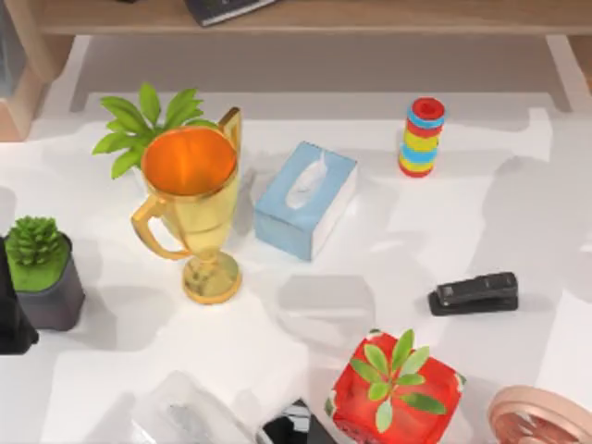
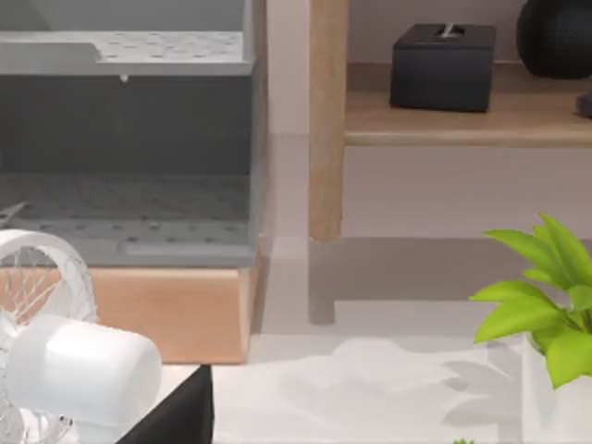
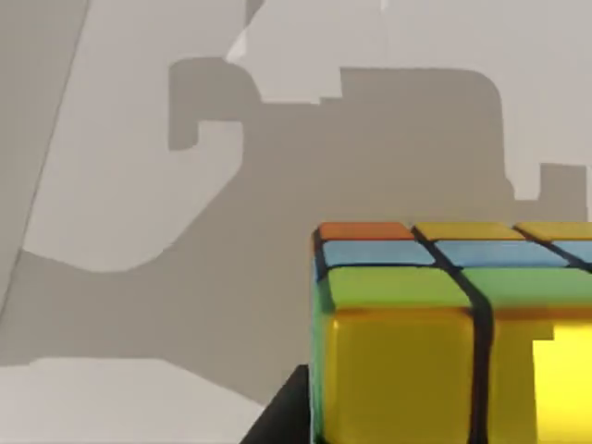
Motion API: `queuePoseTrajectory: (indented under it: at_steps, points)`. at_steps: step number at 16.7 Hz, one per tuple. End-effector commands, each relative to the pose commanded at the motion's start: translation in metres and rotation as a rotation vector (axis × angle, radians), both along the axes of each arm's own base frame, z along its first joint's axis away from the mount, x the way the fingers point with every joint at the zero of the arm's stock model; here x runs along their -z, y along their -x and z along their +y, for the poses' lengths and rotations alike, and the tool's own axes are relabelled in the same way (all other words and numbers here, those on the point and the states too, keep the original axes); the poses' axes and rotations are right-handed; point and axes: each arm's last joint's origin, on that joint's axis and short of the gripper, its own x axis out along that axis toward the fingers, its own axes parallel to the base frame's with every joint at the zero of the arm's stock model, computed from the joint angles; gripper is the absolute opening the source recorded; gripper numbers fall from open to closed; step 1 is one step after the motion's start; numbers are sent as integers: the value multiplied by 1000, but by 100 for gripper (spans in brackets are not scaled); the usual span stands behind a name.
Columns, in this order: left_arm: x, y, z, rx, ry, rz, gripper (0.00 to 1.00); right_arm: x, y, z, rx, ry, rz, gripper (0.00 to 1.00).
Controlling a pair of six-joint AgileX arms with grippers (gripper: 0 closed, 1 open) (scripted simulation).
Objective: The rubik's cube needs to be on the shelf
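The rubik's cube (image 3: 435, 351) sits very close to the right wrist camera, with yellow, green, blue and orange tiles showing. It hangs above the white tabletop and its shadow lies well beyond it. One dark finger (image 3: 289, 409) of my right gripper presses against its side, so the gripper is shut on it. The shelf (image 1: 388, 17) is a light-brown board along the far edge with a wooden upright (image 1: 28, 69) at the left. The left wrist view shows the shelf board (image 2: 462, 125) and an upright (image 2: 328, 120). My left arm (image 1: 11, 319) is parked at the table's left edge.
On the table stand a gold trophy (image 1: 190, 208), a blue tissue box (image 1: 305, 199), a ring stack (image 1: 422, 137), a black stapler (image 1: 474, 293), a red leafy box (image 1: 396, 388), potted plants (image 1: 42, 268) and a rose fan (image 1: 541, 416). The shelf carries a black box (image 2: 442, 67).
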Motion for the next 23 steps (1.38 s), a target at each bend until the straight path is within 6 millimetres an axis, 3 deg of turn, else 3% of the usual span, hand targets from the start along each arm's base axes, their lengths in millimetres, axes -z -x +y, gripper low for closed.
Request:
queuePoseTrajectory:
  at_steps: [4, 11, 14, 19, 23]
  points:
    - [0, 0, 0, 0, 0, 0, 100, -10, -5, 3, 93, 27, 7, 0]
    - [0, 0, 0, 0, 0, 0, 100, -14, -3, 0, 111, 29, 3, 0]
    - [0, 0, 0, 0, 0, 0, 100, -33, 5, 6, 101, 37, -30, 0]
    - [0, 0, 0, 0, 0, 0, 100, -90, 28, 54, 16, 60, -177, 0]
    - [0, 0, 0, 0, 0, 0, 100, -105, 49, 107, -69, 71, -303, 0]
